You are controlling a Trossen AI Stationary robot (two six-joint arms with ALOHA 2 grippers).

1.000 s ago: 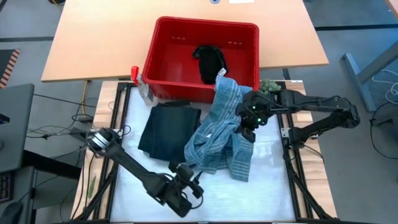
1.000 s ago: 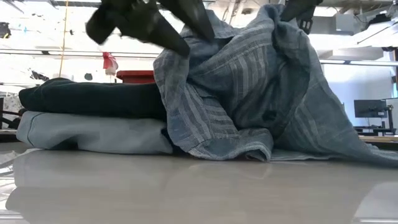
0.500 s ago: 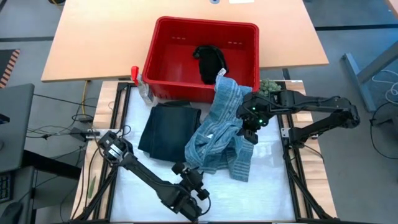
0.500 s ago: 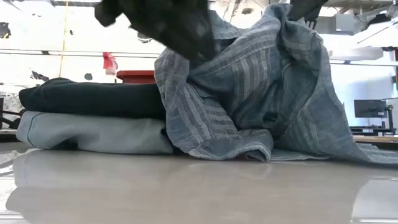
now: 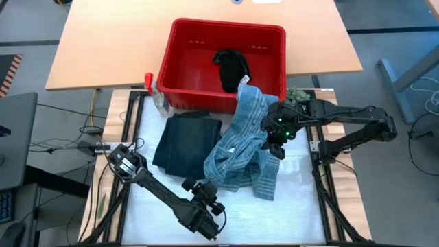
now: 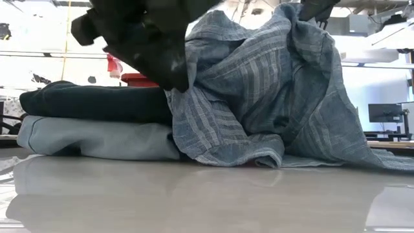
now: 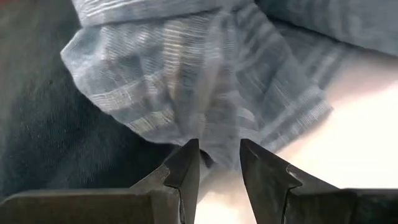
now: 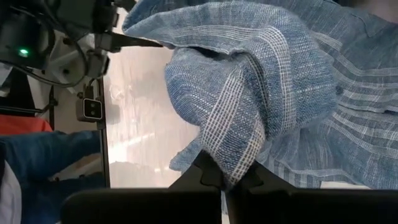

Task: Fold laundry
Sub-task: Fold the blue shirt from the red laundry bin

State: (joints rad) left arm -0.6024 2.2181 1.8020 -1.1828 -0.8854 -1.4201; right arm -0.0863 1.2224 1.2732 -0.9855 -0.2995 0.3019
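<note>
A grey-blue striped garment [image 5: 243,154] lies bunched on the white table; its far end drapes over the red basket's near rim [image 5: 250,96]. My right gripper [image 5: 273,144] is shut on its raised right side. My left gripper [image 7: 217,152] is open at the garment's near-left edge [image 5: 212,175], with a hanging fold between its fingertips; whether they touch it does not show. A dark navy garment [image 6: 97,103] lies folded on top of a light blue one [image 6: 97,139]. A black garment with a white tag [image 5: 230,65] lies in the basket. My right gripper pinches a bunched fold of the striped garment [image 8: 233,158] between its two fingers, several layers thick. The cloth is raised there into a peak [image 6: 291,16]. It falls away on all sides, and its lower edges [image 6: 259,155] rest on the table.
The red basket [image 5: 178,89] stands at the table's far edge, just behind the folded stack. A small green fuzzy ball [image 5: 296,95] sits beside the basket's right corner. Bare white table [image 5: 295,199] lies near and right of the striped garment.
My left gripper has turned and come lower by the striped garment's near-left edge. The right gripper and the garment have kept still.
</note>
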